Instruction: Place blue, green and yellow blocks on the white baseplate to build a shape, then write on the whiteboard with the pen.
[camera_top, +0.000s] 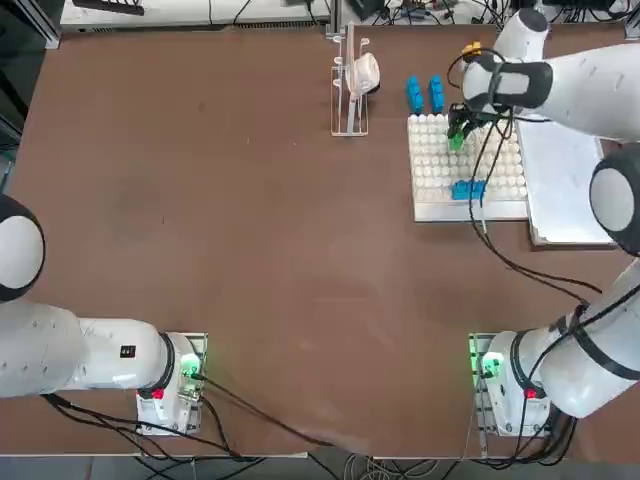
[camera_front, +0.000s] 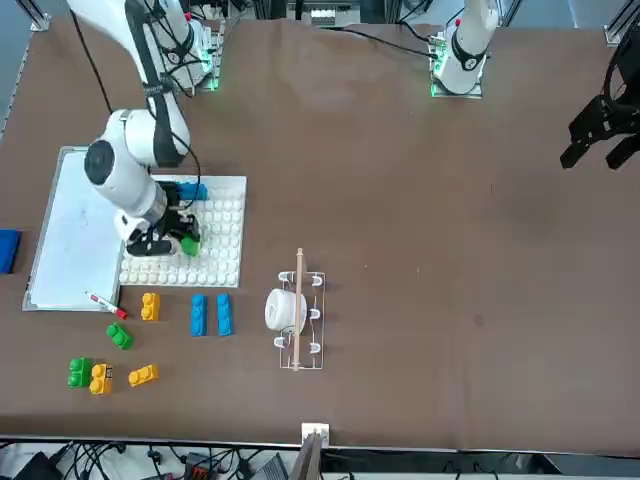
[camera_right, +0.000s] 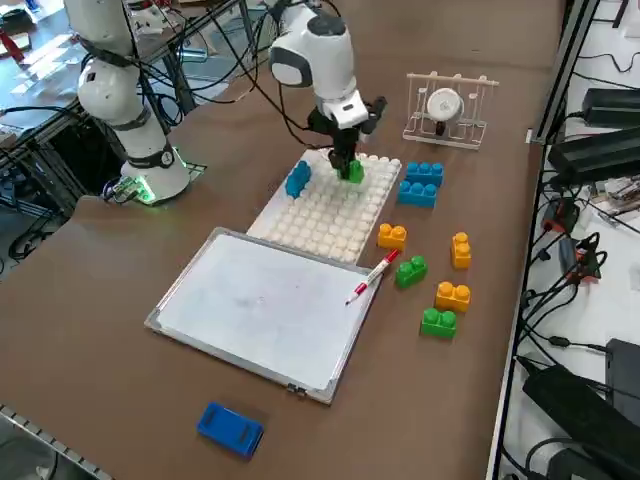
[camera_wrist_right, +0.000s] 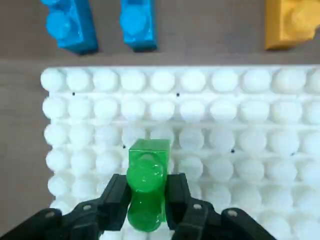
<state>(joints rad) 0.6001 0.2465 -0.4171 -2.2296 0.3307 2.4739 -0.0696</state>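
My right gripper (camera_wrist_right: 147, 202) is shut on a green block (camera_wrist_right: 147, 182), held at the studs of the white baseplate (camera_wrist_right: 225, 140) near its far edge; whether it is seated I cannot tell. From the side, the gripper (camera_right: 345, 160) points straight down on that block (camera_right: 353, 171). A blue block (camera_right: 298, 178) sits on the baseplate (camera_right: 330, 220) at its near edge. Two blue blocks (camera_right: 420, 182) lie just beyond the plate. Loose yellow blocks (camera_right: 391, 236) and green blocks (camera_right: 411, 270) lie past it. The pen (camera_right: 372, 277) rests at the edge of the whiteboard (camera_right: 260, 300).
A wire rack with a white cup (camera_front: 295, 312) stands on the far side of the table, left of the baseplate. A plain blue pad (camera_right: 230, 428) lies beyond the whiteboard's outer end. Cables trail from the right arm across the plate (camera_top: 490, 230).
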